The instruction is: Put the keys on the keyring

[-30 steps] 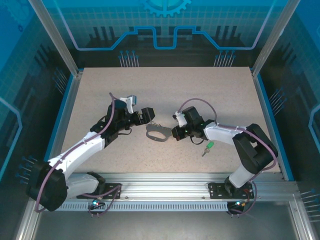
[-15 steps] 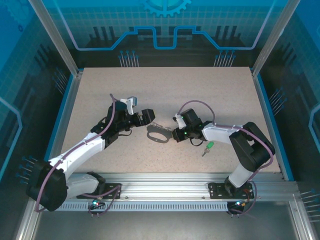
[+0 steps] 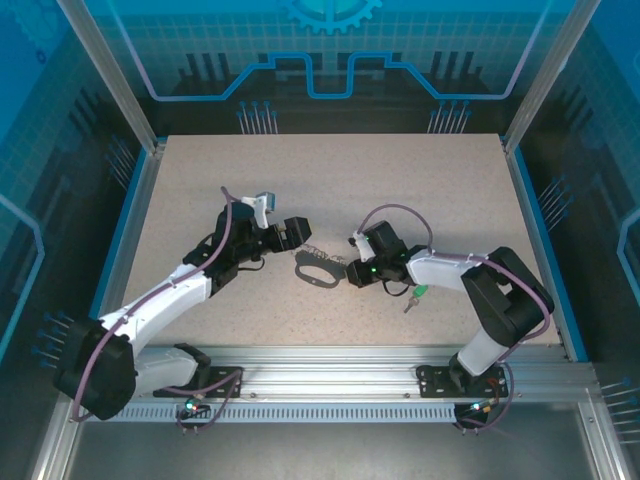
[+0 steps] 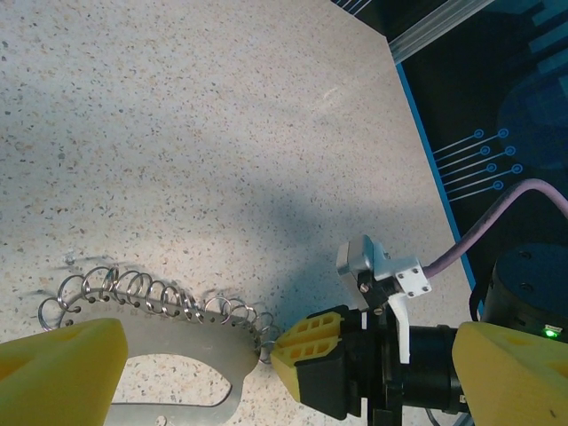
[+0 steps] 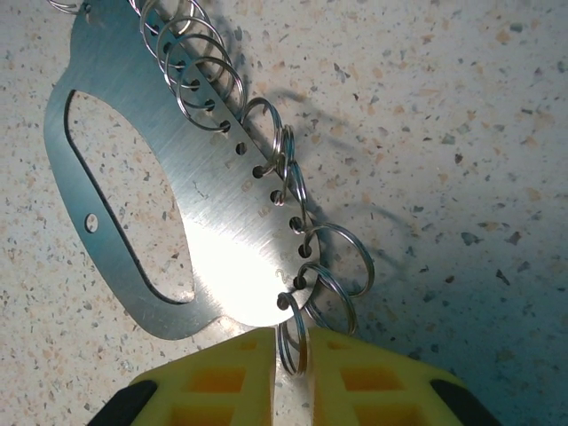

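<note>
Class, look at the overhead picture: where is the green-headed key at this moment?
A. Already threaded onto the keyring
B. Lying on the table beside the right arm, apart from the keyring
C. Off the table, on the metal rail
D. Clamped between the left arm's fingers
B: the green-headed key lies on the table next to the right arm, clear of the keyring.

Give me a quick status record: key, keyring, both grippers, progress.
key: green head, lying on table beside right arm, apart from keyring
keyring: flat on table, rings along one edge
left gripper: open, at keyring's other end
right gripper: fingers close on either side of one end ring; whether they pinch it is unclear
progress: key not yet on keyring
</note>
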You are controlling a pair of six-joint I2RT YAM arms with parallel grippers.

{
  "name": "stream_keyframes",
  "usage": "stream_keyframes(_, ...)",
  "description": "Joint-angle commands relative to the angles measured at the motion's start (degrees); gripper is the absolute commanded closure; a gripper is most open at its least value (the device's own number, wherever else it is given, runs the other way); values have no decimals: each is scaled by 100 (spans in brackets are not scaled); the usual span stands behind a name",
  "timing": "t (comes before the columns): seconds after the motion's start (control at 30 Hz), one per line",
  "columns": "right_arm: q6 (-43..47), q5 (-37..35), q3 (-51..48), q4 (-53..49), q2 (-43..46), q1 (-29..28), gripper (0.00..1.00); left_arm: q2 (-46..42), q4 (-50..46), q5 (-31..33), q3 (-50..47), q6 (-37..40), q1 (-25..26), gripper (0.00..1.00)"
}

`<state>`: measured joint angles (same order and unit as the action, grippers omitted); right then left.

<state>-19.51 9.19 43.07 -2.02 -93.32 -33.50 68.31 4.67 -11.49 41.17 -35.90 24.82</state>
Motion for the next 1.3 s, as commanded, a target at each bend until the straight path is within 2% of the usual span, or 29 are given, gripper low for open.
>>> stream_keyframes(0.0, -44, 21, -70, 9, 135, -69, 82, 24, 140, -122, -83, 60, 41, 4)
stream_keyframes(1.03, -100, 101, 48, 65, -237, -68, 83, 85, 201, -93, -100, 118, 49, 3)
stream_keyframes(1.27, -81, 92, 69, 29, -205, -69, 93, 77, 210, -97, -117, 140, 49, 3)
